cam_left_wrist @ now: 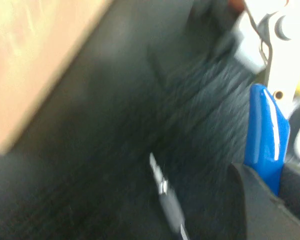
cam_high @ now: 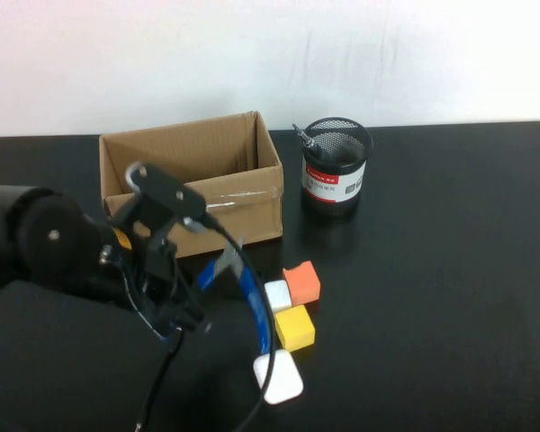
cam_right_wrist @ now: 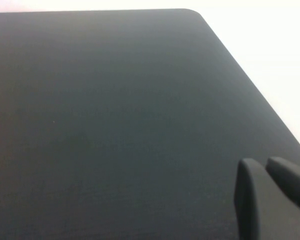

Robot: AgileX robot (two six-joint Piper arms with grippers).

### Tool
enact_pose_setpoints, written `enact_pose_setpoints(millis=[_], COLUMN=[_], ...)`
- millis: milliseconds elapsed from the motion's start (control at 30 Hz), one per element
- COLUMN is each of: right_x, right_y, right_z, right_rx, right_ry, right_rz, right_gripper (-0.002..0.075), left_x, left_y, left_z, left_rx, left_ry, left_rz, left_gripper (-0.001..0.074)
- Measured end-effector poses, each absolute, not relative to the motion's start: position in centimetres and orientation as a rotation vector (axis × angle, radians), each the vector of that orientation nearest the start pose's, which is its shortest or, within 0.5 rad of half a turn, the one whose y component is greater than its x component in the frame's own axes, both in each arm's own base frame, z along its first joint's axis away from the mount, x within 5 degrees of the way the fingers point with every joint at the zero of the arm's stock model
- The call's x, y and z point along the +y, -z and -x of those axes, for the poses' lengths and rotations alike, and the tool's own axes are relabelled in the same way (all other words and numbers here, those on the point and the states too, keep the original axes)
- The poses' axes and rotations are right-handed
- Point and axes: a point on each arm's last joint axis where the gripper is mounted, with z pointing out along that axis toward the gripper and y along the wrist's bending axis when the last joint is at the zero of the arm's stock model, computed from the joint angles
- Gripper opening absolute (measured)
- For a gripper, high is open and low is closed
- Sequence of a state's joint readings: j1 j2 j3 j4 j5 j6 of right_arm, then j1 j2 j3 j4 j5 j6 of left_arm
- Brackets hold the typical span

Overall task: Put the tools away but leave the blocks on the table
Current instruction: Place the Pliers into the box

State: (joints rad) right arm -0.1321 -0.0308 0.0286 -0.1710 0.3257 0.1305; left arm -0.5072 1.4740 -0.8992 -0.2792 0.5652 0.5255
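Observation:
My left gripper (cam_high: 184, 310) hangs over the table (cam_high: 450, 270) in front of the cardboard box (cam_high: 193, 180). In the left wrist view the left gripper (cam_left_wrist: 267, 175) is shut on one blue handle of the cutting pliers (cam_left_wrist: 265, 135). The pliers (cam_high: 247, 292) reach right toward the blocks: orange (cam_high: 301, 282), yellow (cam_high: 294, 327) and small white (cam_high: 277, 294). A slim dark stick with a metal tip (cam_left_wrist: 162, 187) lies blurred on the table. Another metal-tipped tool (cam_high: 304, 137) stands in the mesh cup (cam_high: 336, 165). The scissors are out of view. My right gripper (cam_right_wrist: 262, 167) is shut over bare table.
A flat white rounded case (cam_high: 279, 376) lies in front of the yellow block. A black cable (cam_high: 263, 360) loops from the left arm past the blocks. The table's rounded corner (cam_right_wrist: 190, 12) shows in the right wrist view.

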Motion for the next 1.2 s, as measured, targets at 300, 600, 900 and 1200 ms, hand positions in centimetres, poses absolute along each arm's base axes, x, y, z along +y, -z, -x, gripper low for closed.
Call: enact_pose_setpoints(millis=[300,600,900,1200], right_x=[-1.2,-1.2,-1.2,-1.2], right_y=[-17.6,-17.6,-17.6,-17.6], right_z=[-5.2,-5.2,-5.2,-5.2], right_rx=[1.801,1.801,1.801,1.801], right_ry=[0.166,0.166,0.166,0.166], right_rz=[-0.129,-0.129,-0.129,-0.129], right_gripper=[-0.0009,-0.0009,-0.0009,-0.0009], left_x=[-14.8,-13.3,-11.9,-12.7], left_y=[-29.3,-29.7,-27.3,-24.4], left_z=[-25.6,-29.4,-31.9,-33.1], left_rx=[1.95,1.737,1.739,1.745], left_ry=[0.23,0.125,0.035,-0.034], left_rz=[-0.755,-0.511,-0.471,-0.631], left_gripper=[0.007,0.007,0.007,0.007])
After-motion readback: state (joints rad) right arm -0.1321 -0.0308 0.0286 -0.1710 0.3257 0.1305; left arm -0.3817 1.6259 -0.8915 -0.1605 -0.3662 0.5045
